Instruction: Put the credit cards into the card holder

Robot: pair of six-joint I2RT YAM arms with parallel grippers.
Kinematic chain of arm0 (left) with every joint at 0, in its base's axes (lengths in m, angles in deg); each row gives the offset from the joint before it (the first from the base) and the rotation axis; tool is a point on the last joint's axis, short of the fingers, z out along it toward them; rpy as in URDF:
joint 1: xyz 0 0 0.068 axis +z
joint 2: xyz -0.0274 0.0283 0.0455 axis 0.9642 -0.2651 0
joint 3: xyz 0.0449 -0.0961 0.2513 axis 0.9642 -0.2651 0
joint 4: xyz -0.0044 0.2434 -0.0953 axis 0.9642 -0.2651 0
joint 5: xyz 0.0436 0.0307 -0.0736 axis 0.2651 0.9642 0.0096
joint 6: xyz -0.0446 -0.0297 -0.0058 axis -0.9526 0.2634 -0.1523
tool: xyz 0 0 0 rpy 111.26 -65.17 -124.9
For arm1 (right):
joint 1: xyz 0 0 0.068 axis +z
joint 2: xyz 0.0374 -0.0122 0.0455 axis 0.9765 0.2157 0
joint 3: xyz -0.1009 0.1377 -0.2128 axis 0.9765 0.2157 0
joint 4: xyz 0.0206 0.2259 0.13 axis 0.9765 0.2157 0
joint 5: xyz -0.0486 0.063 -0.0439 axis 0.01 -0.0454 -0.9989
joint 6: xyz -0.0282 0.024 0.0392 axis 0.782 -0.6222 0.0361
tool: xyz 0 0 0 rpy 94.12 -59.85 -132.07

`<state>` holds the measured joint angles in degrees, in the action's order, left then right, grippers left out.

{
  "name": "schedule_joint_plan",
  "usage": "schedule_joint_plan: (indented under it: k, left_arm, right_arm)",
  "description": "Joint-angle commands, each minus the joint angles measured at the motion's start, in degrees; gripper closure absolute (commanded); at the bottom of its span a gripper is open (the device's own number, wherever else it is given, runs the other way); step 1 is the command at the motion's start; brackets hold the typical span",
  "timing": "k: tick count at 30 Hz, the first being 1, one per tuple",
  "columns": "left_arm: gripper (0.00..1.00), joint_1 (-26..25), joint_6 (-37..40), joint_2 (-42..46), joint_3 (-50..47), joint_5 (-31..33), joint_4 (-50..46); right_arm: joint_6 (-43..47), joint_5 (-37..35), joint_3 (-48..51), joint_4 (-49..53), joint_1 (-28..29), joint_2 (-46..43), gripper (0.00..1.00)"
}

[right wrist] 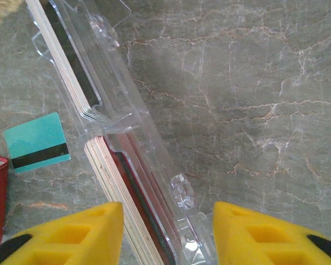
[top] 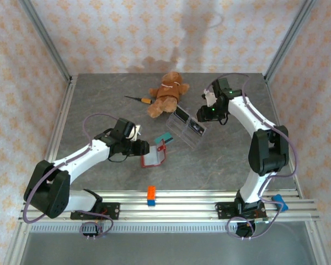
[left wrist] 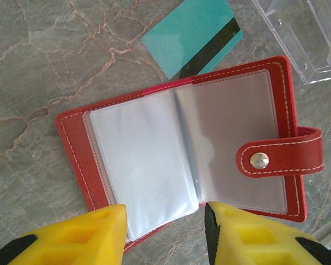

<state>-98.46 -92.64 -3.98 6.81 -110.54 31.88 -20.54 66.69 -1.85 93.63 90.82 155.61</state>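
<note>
Open card holder (left wrist: 154,154) just before left gripper (left wrist: 164,221), perhaps touching.

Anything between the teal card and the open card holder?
Nothing visible. The teal card lies flat on the table against the far edge of the card holder; the clear stand sits off to one side.

Red card holder (top: 153,158) (lying open), teal card (top: 164,139) just beyond, teddy bear (top: 166,94) behind
</note>
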Motion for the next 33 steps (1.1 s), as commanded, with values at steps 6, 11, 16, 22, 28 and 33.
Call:
schedule_joint_plan:
  k: [6,11,16,22,28,33]
  left_arm:
    - [0.57,0.7,1.3,0.1,2.0,1.2,-2.4]
    - [0.57,0.7,1.5,0.2,1.8,1.3,-2.1]
    - [0.57,0.8,1.1,0.4,1.0,0.5,-1.1]
    - [0.57,0.7,1.4,-1.0,2.2,-0.3,-1.6]
    - [0.57,0.7,1.9,-1.8,2.8,-0.3,-1.9]
    - [0.57,0.7,1.5,-2.8,2.8,-0.7,-0.6]
  right_arm:
    - [0.4,-2.9,-0.4,2.1,-0.1,3.6,0.65]
    - [-1.7,-3.4,0.1,2.3,-0.2,2.3,0.80]
    - [-5.0,-4.2,4.4,0.2,-0.1,-1.8,0.85]
    - [-13.0,-6.3,11.3,-2.5,-0.1,-8.0,0.96]
    - [-28.2,-9.7,23.0,-11.0,-0.1,-19.3,0.96]
    - [-26.9,-10.1,26.1,-12.6,0.3,-23.5,0.78]
